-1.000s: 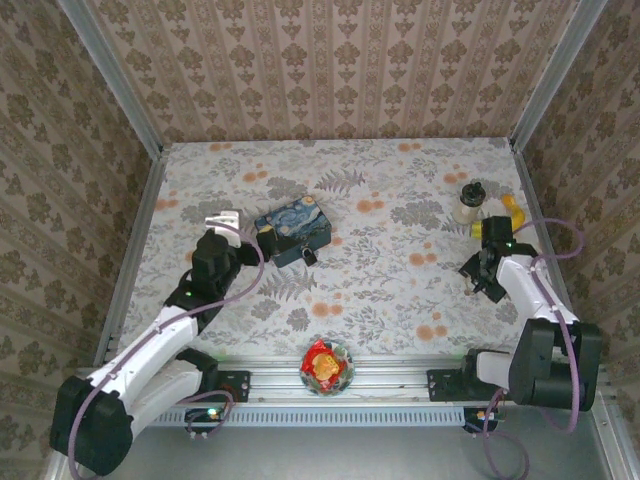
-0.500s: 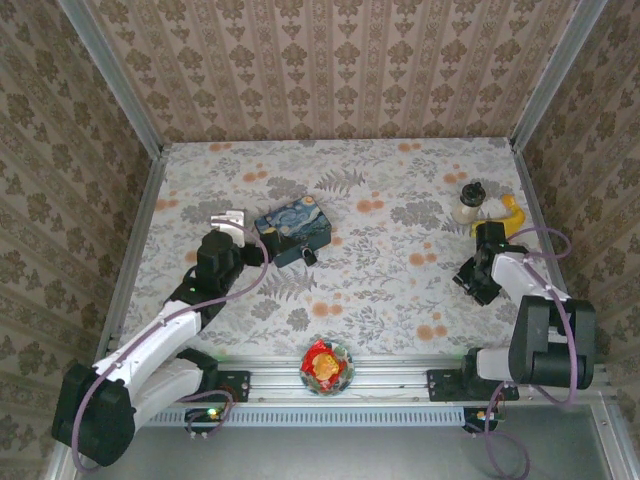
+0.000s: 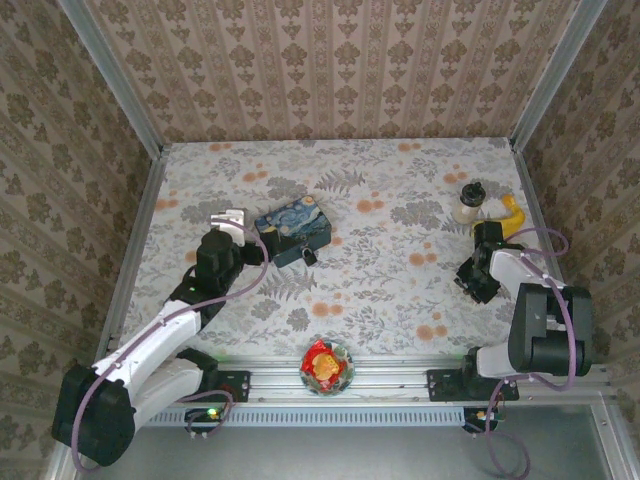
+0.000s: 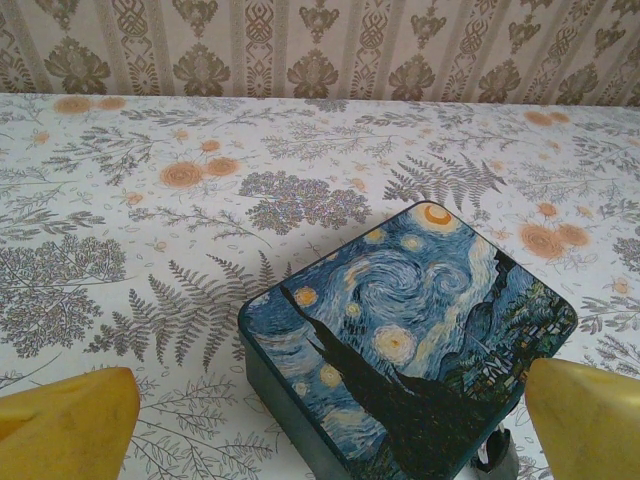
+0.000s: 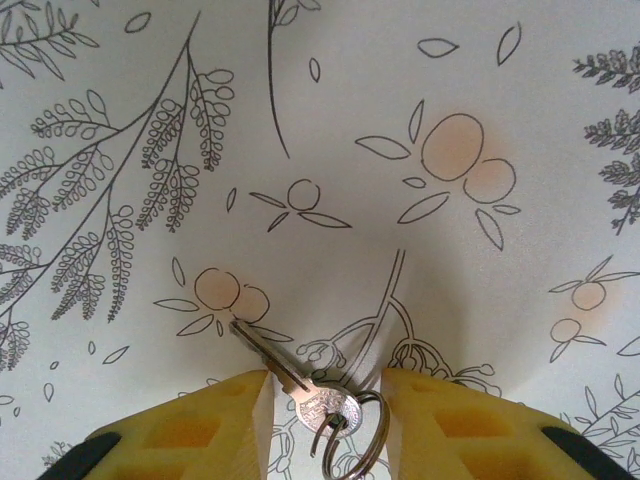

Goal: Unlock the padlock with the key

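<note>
Counts: two arms; one blue painted tin [image 3: 295,231]; one padlock [image 3: 309,257]; one key [image 5: 296,384] on one ring [image 5: 361,428]; one small cream-and-black bottle [image 3: 468,203] with a yellow piece [image 3: 513,212] beside it; one bowl of red wrapped sweets [image 3: 326,365].
Padlock place: at the middle of the tin's front side, touching or just beside it; its top peeked in at the bottom of the left wrist view.
Key place: flat on the tablecloth on the right side, well apart from the padlock.
Left arm: stretched forward from its base, left gripper [image 3: 227,219] just beside the tin's left end.
Left gripper state: fingers spread wide and holding nothing, the tin ahead of them.
Right arm: folded back tightly, wrist pointing down at the cloth near the right rail.
Right gripper [image 5: 325,400] state: yellow fingers partly parted, straddling the key's head, not clamped on it.
Room: broad bare cloth between the tin and the right gripper; wallpapered walls and metal rails bounded the table.
</note>
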